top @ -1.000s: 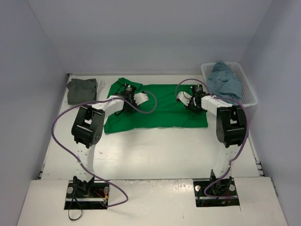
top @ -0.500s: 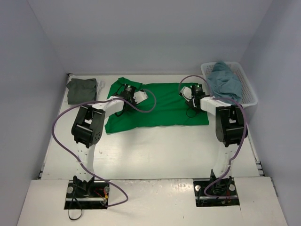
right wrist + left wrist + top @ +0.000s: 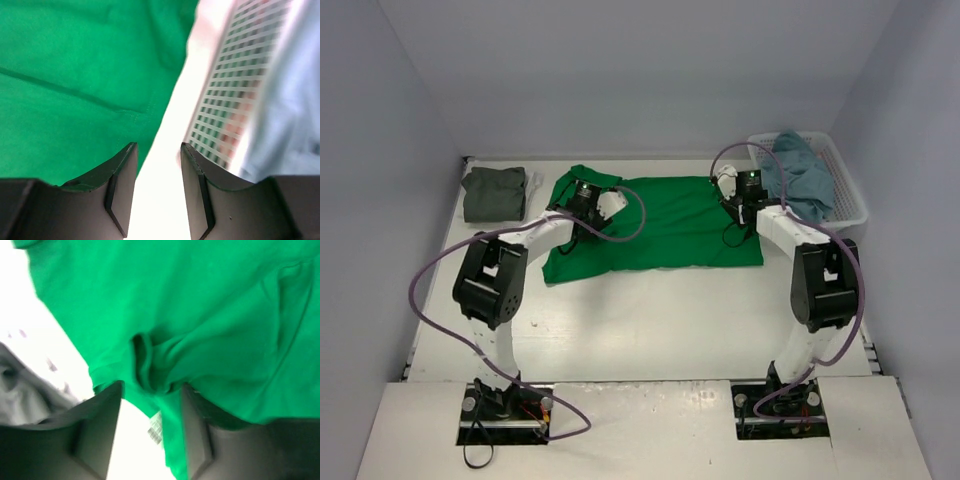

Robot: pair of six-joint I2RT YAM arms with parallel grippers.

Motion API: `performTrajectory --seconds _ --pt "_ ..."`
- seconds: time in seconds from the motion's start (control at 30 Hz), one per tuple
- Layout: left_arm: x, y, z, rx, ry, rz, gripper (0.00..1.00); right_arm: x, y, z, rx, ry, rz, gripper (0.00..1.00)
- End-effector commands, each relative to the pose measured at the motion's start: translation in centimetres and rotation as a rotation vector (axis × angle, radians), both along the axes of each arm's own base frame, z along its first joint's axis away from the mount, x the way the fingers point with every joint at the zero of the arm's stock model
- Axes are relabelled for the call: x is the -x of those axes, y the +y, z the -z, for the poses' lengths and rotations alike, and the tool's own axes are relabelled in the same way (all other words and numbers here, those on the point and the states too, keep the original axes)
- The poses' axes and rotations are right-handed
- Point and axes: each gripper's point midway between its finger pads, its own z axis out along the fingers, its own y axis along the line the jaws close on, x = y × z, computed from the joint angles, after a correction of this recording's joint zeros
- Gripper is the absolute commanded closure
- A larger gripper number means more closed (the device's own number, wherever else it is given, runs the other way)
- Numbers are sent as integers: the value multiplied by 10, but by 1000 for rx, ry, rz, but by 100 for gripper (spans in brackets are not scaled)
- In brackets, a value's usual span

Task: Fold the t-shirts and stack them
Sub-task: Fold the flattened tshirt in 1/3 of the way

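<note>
Fingers (image 3: 100,430) of our left gripper (image 3: 151,390) stand apart over the left end of the green shirt (image 3: 665,225), with a loose pucker of its cloth and a small label (image 3: 156,427) between them; we see no pinch. Our right gripper (image 3: 159,147) is parted too, with nothing between its fingers (image 3: 120,180), hanging just off the green shirt's right edge over bare table (image 3: 650,320). We see the green shirt spread flat, one sleeve bunched at its left end. Left of it, apart, lies the olive shirt (image 3: 493,192), folded. Right of it, near, stands the basket (image 3: 853,200), holding the crumpled blue shirt (image 3: 798,175).
</note>
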Motion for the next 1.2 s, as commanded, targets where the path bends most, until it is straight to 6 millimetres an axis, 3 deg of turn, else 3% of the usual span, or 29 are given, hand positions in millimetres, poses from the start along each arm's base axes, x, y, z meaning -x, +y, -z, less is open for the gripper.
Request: performTrajectory --seconds 0.0,0.13,0.23,0.27,0.37,0.53,0.8,1.17 --pt "-9 -3 -81 133 -178 -48 51 5 15 -40 -87 -82 -6 63" --pt "13 -13 -100 248 -149 -41 42 23 30 -31 -142 -10 -49 66" --pt "31 -21 -102 307 -106 -4 41 35 41 -20 -183 39 -78 79" --pt "36 -20 -97 308 -85 -2 41 41 45 -12 -198 64 -86 88" --pt "50 -20 -83 309 -28 5 41 48 51 0 -207 101 -99 95" --pt "63 -18 -57 303 36 2 42 58 59 19 -233 155 -110 96" --pt "75 -9 -8 299 167 -34 48 67 64 28 -253 182 -110 96" --pt "106 10 24 365 318 -84 48 100 60 55 -211 318 -109 95"
